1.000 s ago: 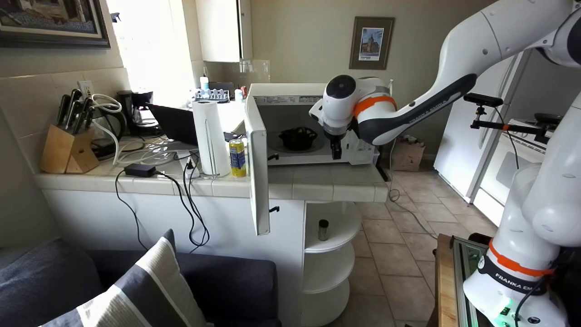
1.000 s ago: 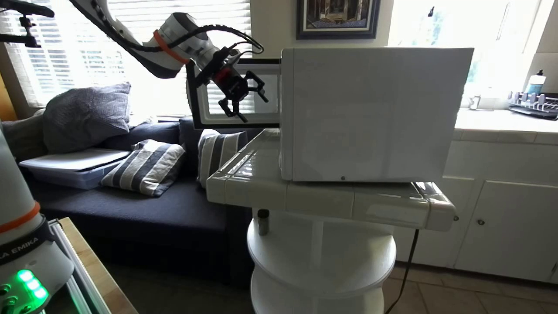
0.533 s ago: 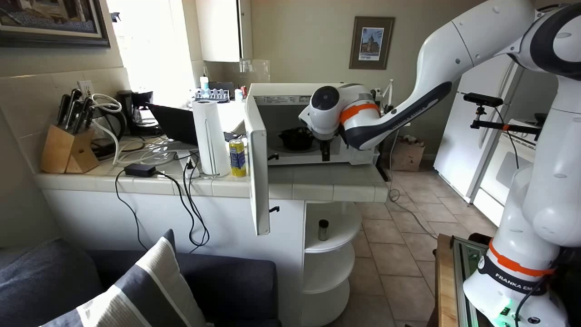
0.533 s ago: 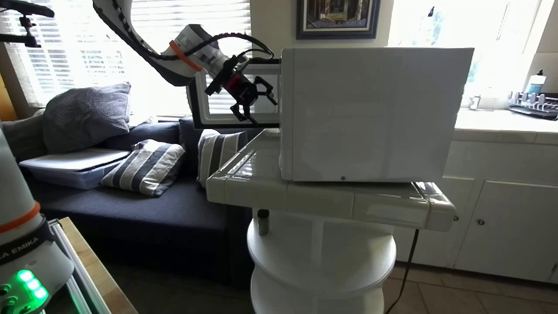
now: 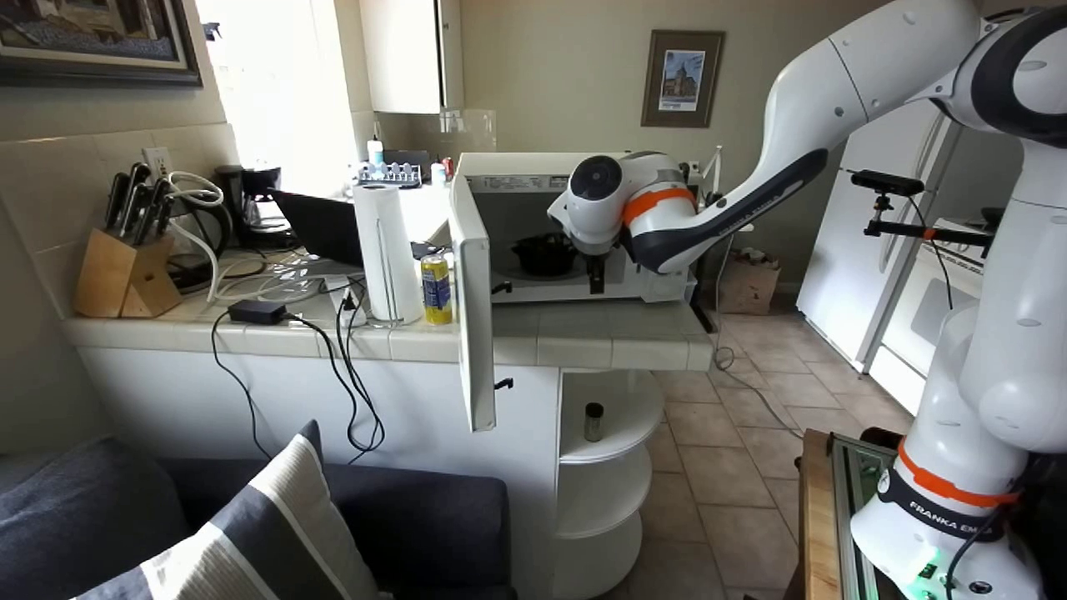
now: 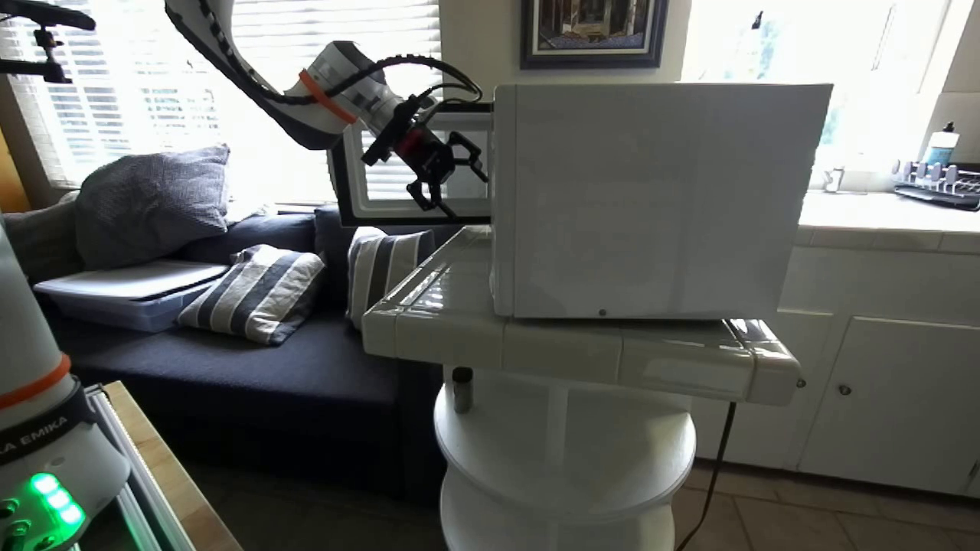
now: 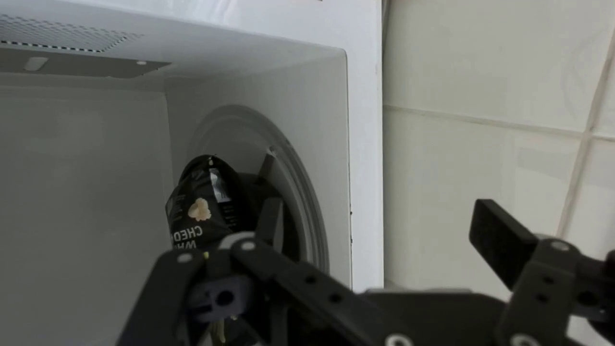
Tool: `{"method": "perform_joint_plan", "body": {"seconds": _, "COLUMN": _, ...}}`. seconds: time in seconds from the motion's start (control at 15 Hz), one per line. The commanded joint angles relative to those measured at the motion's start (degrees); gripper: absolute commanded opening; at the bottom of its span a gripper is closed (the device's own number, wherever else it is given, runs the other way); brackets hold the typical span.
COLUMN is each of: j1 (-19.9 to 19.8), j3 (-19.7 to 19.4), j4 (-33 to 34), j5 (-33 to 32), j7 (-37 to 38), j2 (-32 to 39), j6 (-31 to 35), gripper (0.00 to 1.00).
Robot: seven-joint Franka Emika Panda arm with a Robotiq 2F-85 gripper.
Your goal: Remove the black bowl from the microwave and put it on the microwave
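Over the last second the arm [image 5: 788, 150] has carried the fingers [image 7: 502, 238] closer to the mouth of the microwave [image 6: 662, 203], though nearly all of that came in the first half; since then it has all but stood still. The black bowl [image 5: 540, 257] has not shifted: it sits inside the microwave, seemingly on the turntable [image 7: 230, 129], with the hinged door [image 5: 477, 333] swung out. The task is therefore at the reach, I judge, with neither lifting out nor setting on top begun, and the halt looks like lining up.

The fingers are spread well apart and hold nothing. In the wrist view one crosses the sight line to the bowl and a printed black snack bag [image 7: 202, 211], while the other shows over the tiled desk [image 7: 480, 158]; whether the bag lies in the bowl or beside it, I cannot tell.

The arm comes down from a high elbow, forearm sloping, wrist tilted, so the fingers point obliquely down at the opening, above the desk. In an exterior view the upper fingertip [image 6: 478, 167] is just beside the microwave's front edge; going in probably calls for care with that edge
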Motion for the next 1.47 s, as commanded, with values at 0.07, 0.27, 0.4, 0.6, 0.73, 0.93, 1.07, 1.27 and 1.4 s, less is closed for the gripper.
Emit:
{"method": "perform_joint_plan", "body": {"seconds": 0.07, "j1": 0.6, "j3": -1.3, "j4": 5.1, "j5": -4.9, "j7": -0.1, "j2": 4.1, "j6": 2.3, "gripper": 1.0}}
{"method": "perform_joint_plan", "body": {"seconds": 0.27, "j1": 0.2, "j3": -2.2, "j4": 7.8, "j5": -9.9, "j7": -0.4, "j2": 7.0, "j6": 4.2, "gripper": 1.0}}
{"method": "perform_joint_plan", "body": {"seconds": 0.4, "j1": 0.0, "j3": -2.8, "j4": 9.1, "j5": -11.3, "j7": 0.0, "j2": 8.8, "j6": 4.8, "gripper": 0.97}}
{"method": "perform_joint_plan", "body": {"seconds": 0.6, "j1": -0.1, "j3": -3.4, "j4": 11.0, "j5": -11.6, "j7": 0.4, "j2": 11.8, "j6": 5.3, "gripper": 0.7}}
{"method": "perform_joint_plan", "body": {"seconds": 0.73, "j1": 0.0, "j3": -3.8, "j4": 12.1, "j5": -12.3, "j7": 1.4, "j2": 13.4, "j6": 5.9, "gripper": 0.58}}
{"method": "perform_joint_plan", "body": {"seconds": 0.93, "j1": 0.0, "j3": -4.3, "j4": 14.0, "j5": -14.4, "j7": 3.8, "j2": 15.3, "j6": 6.4, "gripper": 0.41}}
{"method": "perform_joint_plan", "body": {"seconds": 1.07, "j1": -0.1, "j3": -4.6, "j4": 15.1, "j5": -15.4, "j7": 5.4, "j2": 16.2, "j6": 6.7, "gripper": 0.37}}
{"method": "perform_joint_plan", "body": {"seconds": 1.27, "j1": 0.0, "j3": -4.9, "j4": 16.7, "j5": -17.3, "j7": 8.2, "j2": 17.5, "j6": 6.3, "gripper": 0.39}}
{"method": "perform_joint_plan", "body": {"seconds": 1.4, "j1": -0.1, "j3": -4.9, "j4": 17.4, "j5": -18.2, "j7": 9.8, "j2": 18.2, "j6": 6.6, "gripper": 0.39}}
